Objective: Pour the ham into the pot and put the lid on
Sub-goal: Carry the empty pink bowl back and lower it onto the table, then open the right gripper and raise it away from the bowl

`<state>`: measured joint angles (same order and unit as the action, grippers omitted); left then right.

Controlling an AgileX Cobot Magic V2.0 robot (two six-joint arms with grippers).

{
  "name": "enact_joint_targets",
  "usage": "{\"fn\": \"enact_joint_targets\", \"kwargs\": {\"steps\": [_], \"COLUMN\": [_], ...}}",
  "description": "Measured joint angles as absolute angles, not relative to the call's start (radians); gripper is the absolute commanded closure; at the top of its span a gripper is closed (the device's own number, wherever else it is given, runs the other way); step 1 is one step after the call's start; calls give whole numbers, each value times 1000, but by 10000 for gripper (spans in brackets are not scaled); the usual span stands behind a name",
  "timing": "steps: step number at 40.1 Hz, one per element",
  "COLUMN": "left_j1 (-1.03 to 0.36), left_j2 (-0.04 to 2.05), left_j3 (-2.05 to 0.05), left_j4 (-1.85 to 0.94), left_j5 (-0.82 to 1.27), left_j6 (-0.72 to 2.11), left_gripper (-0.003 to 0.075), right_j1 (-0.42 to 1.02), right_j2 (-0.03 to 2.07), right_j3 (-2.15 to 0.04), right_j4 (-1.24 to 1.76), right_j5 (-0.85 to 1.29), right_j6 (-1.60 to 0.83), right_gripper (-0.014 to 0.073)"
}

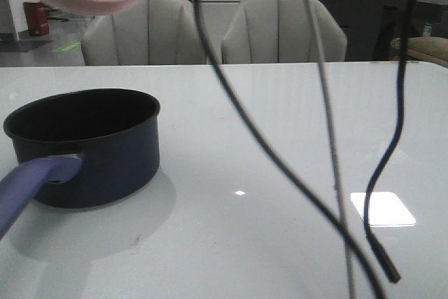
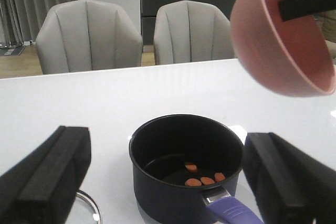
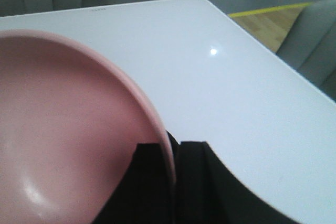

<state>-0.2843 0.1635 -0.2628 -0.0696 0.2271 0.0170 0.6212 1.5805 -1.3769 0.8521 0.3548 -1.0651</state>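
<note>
Purple-blue pot [image 1: 98, 146] handle points toward robot; right end effector [image 3: 173, 153] clamps pink bowl [image 3: 63, 140].

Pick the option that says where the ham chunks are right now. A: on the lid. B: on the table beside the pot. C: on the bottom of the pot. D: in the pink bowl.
C: the left wrist view shows the orange-pink ham lying on the bottom of the pot, while the pink bowl, pinched at its rim by the right claw, looks empty.
</note>
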Motion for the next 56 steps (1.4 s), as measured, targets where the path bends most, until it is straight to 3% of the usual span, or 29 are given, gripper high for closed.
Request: {"fn": "enact_joint_targets", "kwargs": {"steps": [16,22,36,49,56], "left_j1": [-284,-284,-284,-284,-284], "left_j2": [164,164,164,164,164], "left_j3": [-263,-263,-263,-263,-263], "left_j4": [-70,-70,-70,-70,-70], "left_j5": [227,227,227,227,227], "left_j6": [17,17,17,17,17], "left_gripper": [95,95,95,95,95], "right_j1": [251,174,160,160,160], "right_j2": [1562,1603,1791,1874,1873], "right_j3": [-1316,-1282,-1277,-1277,-1285], "right_j4": [497,457,449,447,447], "right_j5": [586,648,730,730,745], "right_j6": [-515,-438,-427,-420,-418], "right_gripper": [456,456,448,231,209]}}
